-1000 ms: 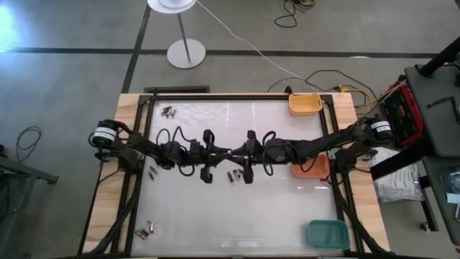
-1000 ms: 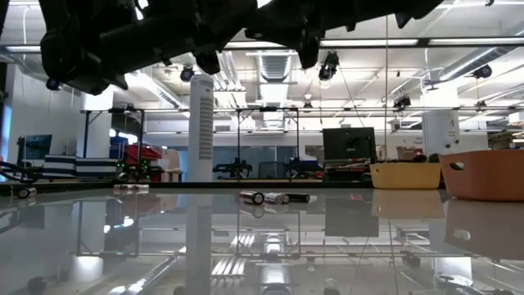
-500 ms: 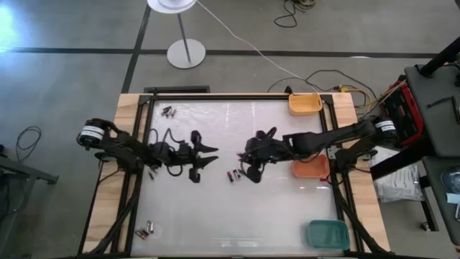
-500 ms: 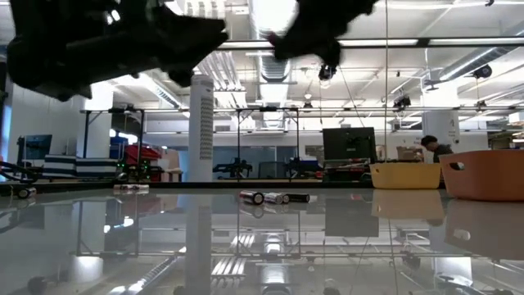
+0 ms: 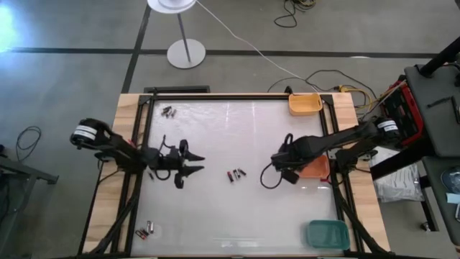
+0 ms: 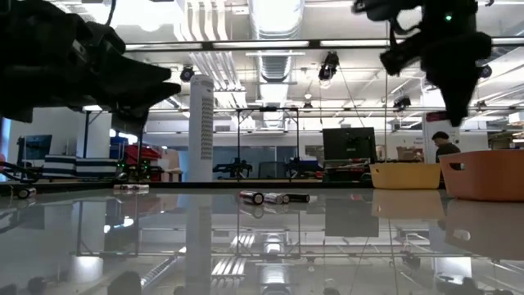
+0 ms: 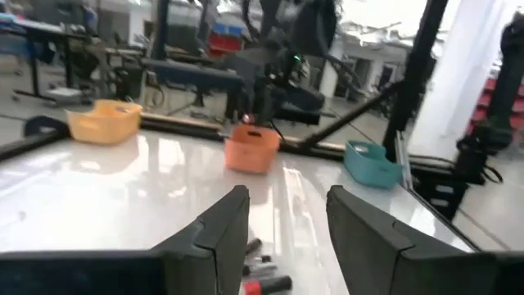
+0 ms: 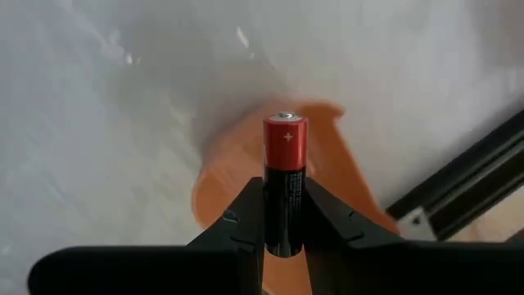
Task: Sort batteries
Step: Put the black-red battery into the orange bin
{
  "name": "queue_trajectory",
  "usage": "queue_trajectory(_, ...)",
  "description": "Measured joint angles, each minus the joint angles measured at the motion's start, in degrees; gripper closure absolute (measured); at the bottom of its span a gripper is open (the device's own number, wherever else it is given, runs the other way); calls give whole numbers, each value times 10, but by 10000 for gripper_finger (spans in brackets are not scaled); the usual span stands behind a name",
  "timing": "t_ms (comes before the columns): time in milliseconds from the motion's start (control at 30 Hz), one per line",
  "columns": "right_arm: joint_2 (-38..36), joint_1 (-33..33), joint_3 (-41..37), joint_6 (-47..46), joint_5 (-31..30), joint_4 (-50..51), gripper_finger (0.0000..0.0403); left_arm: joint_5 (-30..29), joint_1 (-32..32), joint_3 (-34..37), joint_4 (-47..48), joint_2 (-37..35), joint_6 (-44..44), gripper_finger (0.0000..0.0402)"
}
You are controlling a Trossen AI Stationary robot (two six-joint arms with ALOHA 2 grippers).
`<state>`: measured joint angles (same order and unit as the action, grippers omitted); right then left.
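1. High view: the left gripper [image 5: 192, 163] sits over the left half of the table [image 5: 237, 216], fingers spread apart with nothing between them. The right gripper [image 5: 286, 171] is over on the right side, just beside the orange tray [image 5: 316, 170]; from up here I honestly can't make out what it's got. A small cluster of batteries [image 5: 235, 174] lies near the middle of the table between the two grippers, touching neither. More batteries near the far left corner [image 5: 168, 111] and near the front left corner [image 5: 146, 232], plus a couple just beside the left arm [image 5: 152, 171]. There's also a yellow tray [image 5: 305, 103] at the far right and a teal tray [image 5: 328, 234] at the front right.

2. Low view: both arms hang up off the tabletop. The middle batteries [image 6: 274, 197] lie flat on the shiny surface, side by side. The orange tray [image 6: 485, 174] and yellow tray [image 6: 405, 175] show at the right edge. A person [image 6: 444, 146] is way back in the room.

3. Left wrist view: the two fingers [image 7: 221, 231] are wide apart and empty. Down past them, a few batteries [image 7: 260, 269] on the table. All three trays are lined up farther off, with the right arm above the orange one.

4. Right wrist view: here's the good bit. The fingers [image 8: 233, 228] are clamped tight on a black battery with a red top [image 8: 284, 184], standing upright, plus end up. The orange tray [image 8: 225, 184] is right behind it.
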<state>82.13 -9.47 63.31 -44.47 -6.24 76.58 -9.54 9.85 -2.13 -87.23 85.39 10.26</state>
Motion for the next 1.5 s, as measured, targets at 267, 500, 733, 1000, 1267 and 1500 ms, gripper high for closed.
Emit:
queue_trajectory(267, 5, -4, -68, -5, 97, -11, 358, 12, 44, -36, -2, 59, 26, 258)
queue_trajectory(500, 5, 15, -129, -7, 118, -53, 358, 11, 59, -36, -23, 43, 19, 258)
queue_trajectory(733, 5, 80, -175, 20, 117, -103, 358, 11, 63, -48, -21, 43, 10, 258)
queue_trajectory(1000, 5, 151, -192, 82, 127, -132, 358, 16, 63, -67, 0, 45, 6, 258)
queue_trajectory(1267, 5, 167, -193, 91, 129, -152, 358, 26, 63, -68, 0, 45, 6, 258)
queue_trajectory(1500, -17, 166, -189, 42, 142, -138, 358, 26, 63, -68, -1, 45, -1, 258)
